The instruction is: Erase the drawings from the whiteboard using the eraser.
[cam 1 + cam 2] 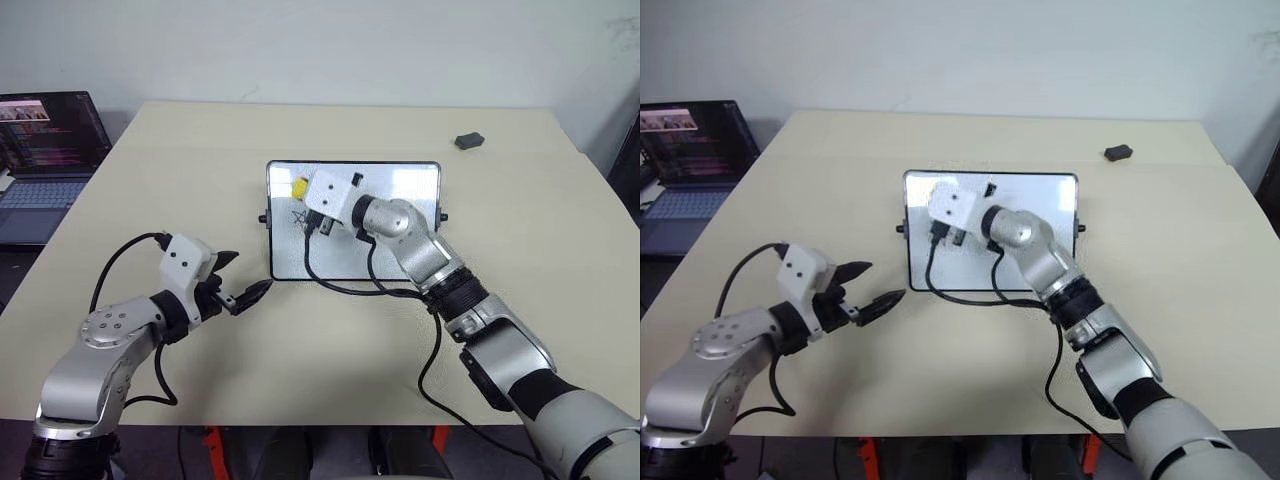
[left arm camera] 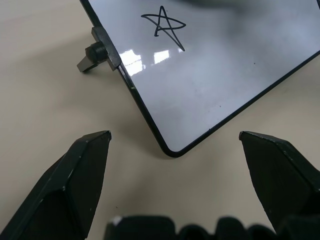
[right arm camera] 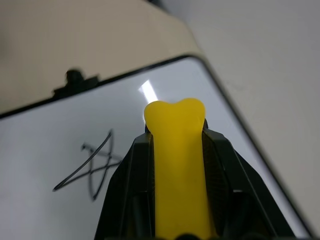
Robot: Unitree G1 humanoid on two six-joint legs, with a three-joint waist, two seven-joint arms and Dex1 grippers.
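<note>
A whiteboard stands tilted at the middle of a beige counter. The right tool is clamped on a yellow eraser, held over the board's far left part beside a black star drawing. The left tool, fingers apart, hovers just off the board's near left corner.

Beige table, seam line running across the far part. Small dark grey lump near the far right corner of the table, sitting alone. Open laptop off the table's left side, screen lit with dark windows and coloured text, grey keyboard visible. Plain pale wall behind the table. Orange-red frame piece under the near table edge.
</note>
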